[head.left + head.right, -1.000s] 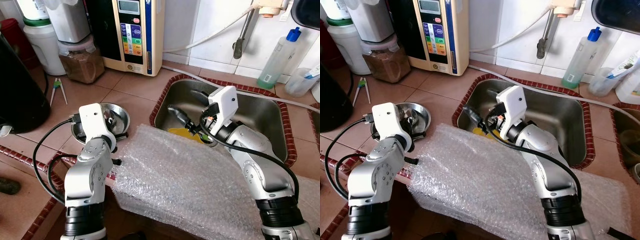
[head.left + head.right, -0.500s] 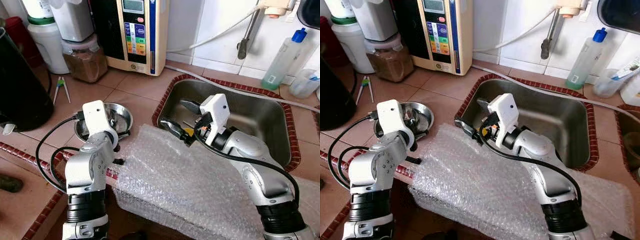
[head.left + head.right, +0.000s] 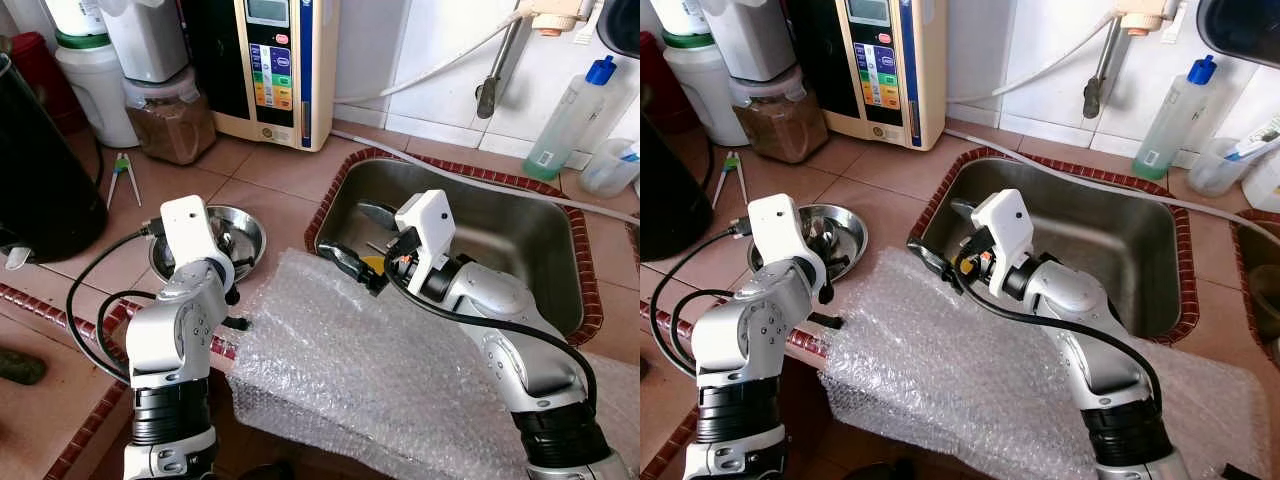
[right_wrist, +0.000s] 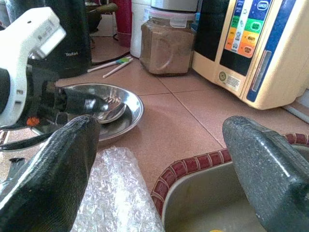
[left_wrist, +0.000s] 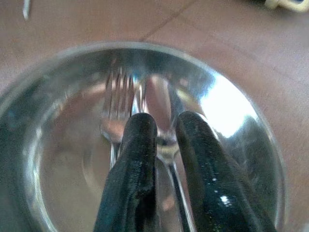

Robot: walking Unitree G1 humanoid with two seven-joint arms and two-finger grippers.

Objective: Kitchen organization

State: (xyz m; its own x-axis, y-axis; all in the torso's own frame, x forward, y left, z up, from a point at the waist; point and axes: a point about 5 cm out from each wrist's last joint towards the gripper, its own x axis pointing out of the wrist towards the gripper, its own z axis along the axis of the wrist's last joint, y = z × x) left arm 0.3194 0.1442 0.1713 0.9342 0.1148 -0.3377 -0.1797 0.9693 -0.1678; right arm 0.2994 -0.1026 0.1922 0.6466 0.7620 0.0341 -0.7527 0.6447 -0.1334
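Overhead, the right claw (image 3: 358, 243) hangs wide open over the sink's (image 3: 520, 235) near-left corner, beside the bubble wrap (image 3: 400, 370); the left claw (image 5: 164, 140) reaches into the steel bowl (image 3: 245, 235) on the counter (image 3: 270, 180). Up close from the left wrist, its fingers sit narrow, nearly closed around a spoon (image 5: 161, 111) beside a fork (image 5: 116, 104). Meanwhile the right wrist faces bowl and jar (image 4: 166, 43).

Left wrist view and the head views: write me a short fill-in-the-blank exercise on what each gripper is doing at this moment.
1. The left gripper holds its fingers apart over the handle of a ____ in the steel bowl.
2. Beside it in the bowl lies a ____.
3. The right gripper, fingers open and holding nothing, hangs over the near-left corner of the ____.
4. The sheet draped over the counter's front edge is ____.

Missing words: spoon; fork; sink; bubble wrap
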